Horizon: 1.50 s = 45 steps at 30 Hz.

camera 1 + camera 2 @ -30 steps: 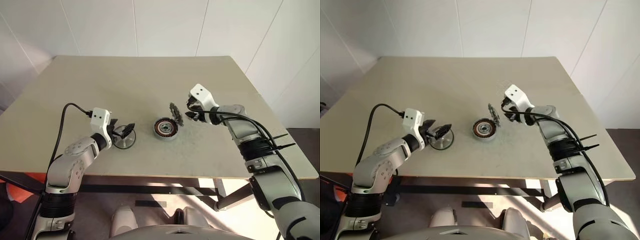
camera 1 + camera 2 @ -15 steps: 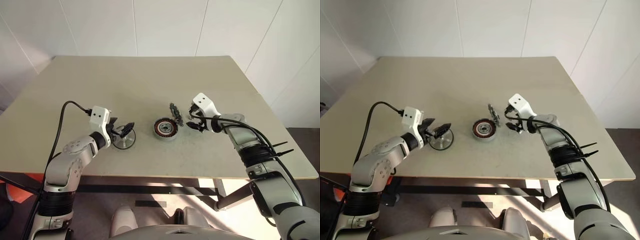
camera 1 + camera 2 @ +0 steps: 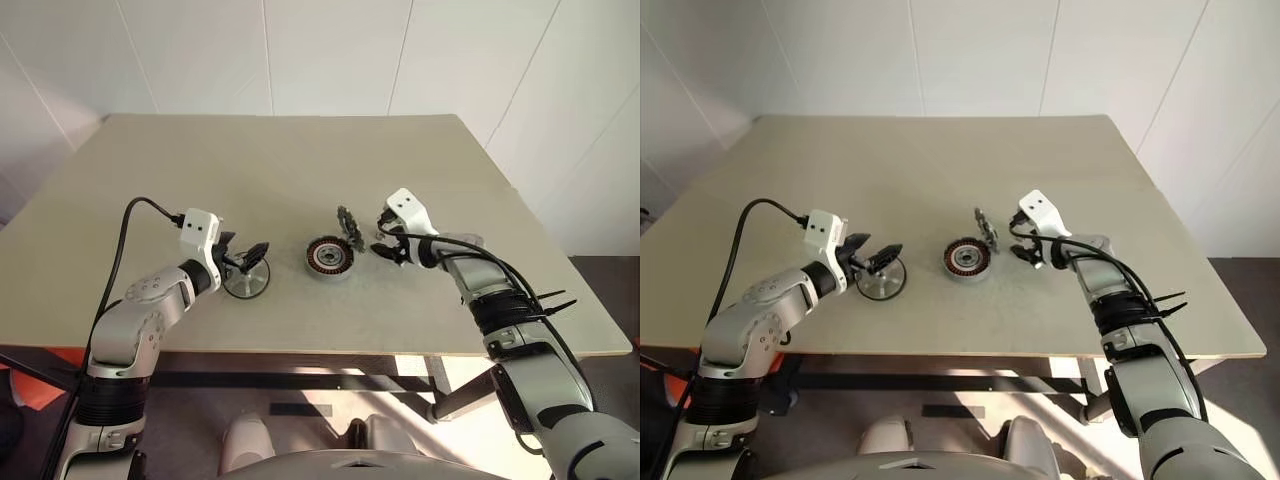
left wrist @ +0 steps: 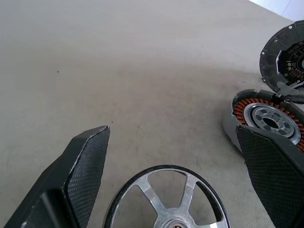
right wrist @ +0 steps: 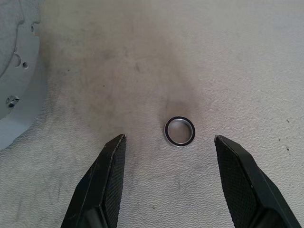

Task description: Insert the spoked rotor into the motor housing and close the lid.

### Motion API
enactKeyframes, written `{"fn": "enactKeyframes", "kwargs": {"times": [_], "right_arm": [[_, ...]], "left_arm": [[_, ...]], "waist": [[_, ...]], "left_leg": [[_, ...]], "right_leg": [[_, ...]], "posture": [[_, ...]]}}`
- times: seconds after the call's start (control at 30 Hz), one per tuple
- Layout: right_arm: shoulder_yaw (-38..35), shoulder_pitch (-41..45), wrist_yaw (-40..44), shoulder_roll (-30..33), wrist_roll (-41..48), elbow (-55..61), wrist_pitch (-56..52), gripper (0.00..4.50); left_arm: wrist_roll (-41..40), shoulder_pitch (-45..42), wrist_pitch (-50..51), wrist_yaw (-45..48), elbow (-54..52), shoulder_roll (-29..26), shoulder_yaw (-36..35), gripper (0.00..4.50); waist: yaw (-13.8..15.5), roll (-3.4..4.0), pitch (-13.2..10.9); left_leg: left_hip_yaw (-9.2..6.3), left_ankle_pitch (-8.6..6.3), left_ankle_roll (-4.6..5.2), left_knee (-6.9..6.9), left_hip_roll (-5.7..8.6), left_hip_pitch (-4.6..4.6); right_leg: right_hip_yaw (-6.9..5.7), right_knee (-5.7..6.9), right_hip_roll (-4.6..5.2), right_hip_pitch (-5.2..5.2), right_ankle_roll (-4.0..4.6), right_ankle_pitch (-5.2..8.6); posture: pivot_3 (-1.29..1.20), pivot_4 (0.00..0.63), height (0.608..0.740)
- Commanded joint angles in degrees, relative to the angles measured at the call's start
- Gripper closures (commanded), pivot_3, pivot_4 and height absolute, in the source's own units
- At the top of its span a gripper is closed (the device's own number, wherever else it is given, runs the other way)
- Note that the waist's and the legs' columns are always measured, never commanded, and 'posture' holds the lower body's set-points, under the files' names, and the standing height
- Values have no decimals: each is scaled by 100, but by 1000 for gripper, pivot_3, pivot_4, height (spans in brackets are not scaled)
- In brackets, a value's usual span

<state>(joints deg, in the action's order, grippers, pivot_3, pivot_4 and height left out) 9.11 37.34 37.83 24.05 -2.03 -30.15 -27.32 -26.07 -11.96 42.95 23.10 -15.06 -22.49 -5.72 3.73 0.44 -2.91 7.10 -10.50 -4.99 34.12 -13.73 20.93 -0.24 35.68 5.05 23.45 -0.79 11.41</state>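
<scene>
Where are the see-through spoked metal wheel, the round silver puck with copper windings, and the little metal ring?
spoked metal wheel (image 4: 167, 200), left wrist view, on a spoke.
silver puck with copper windings (image 3: 329, 257), left eye view, on its dark centre.
little metal ring (image 5: 179, 131), right wrist view, on its rim.

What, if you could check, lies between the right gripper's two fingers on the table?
A small metal ring lies flat on the table between the open right gripper's fingers, untouched, as the right wrist view shows.
</scene>
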Motion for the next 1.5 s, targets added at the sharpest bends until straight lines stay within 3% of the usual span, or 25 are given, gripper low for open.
{"fn": "enactKeyframes", "kwargs": {"times": [0.03, 0.13, 0.23, 0.5, 0.53, 1.0, 1.13, 1.5], "right_arm": [[45, 35, 7, -86, -23, -216, -64, 1173], [22, 82, -6, -117, -32, -314, -56, 1173], [-12, 122, -19, -140, -41, -416, -72, 1733], [9, 153, 4, -142, -92, -446, -42, 4401], [13, 166, -12, -142, -96, -445, -36, 4485], [-360, 706, -535, -175, 84, -183, 335, 4485], [-397, 835, -471, -177, 136, 177, 252, 4485], [-331, 768, -442, -106, 86, 423, 92, 4485]], "left_arm": [[21, -67, -39, 15, -147, -56, -19, 0], [18, -36, -35, -4, -187, -52, -32, 0], [19, -8, -32, -28, -224, -46, -38, 0], [17, 78, -41, -86, -300, -19, -47, 0], [16, 83, -44, -93, -301, -17, -46, 0], [18, 102, -38, -102, -301, -9, -4, 0], [13, 118, -26, -108, -322, -6, 0, 0], [11, 155, -19, -129, -340, 24, 16, 0]], "waist": [[1, 0, 0], [-3, -3, 2], [-17, -4, 3], [-8, -5, 3], [-2, -5, 3], [9, 3, -2], [7, 3, -2], [31, 3, -2]], "left_leg": [[0, 0, 0, 0, 0, -2], [0, 0, 0, 0, 0, -5], [0, 0, 0, 0, 0, -7], [0, 0, 0, 0, 2, -26], [0, -1, 0, 0, 2, -25], [0, 0, 0, -1, 3, 30], [1, 1, -2, -6, 0, 44], [4, 14, -24, -85, 0, 62]], "right_leg": [[0, 0, 0, -2, -8, 5], [0, -1, 0, -9, -15, 9], [0, -1, 0, -10, -26, 15], [0, -15, 1, -13, -35, 21], [-1, -17, 2, -14, -35, 21], [-7, -26, 7, 36, -33, 19], [-9, -1, 5, 60, 11, -8], [-28, -74, 0, 71, 16, -5]], "posture": [[0, 0, 740], [0, 0, 740], [0, 0, 740], [0, 0, 740], [0, 0, 740], [0, 0, 740], [0, 0, 740], [0, 0, 740]]}}
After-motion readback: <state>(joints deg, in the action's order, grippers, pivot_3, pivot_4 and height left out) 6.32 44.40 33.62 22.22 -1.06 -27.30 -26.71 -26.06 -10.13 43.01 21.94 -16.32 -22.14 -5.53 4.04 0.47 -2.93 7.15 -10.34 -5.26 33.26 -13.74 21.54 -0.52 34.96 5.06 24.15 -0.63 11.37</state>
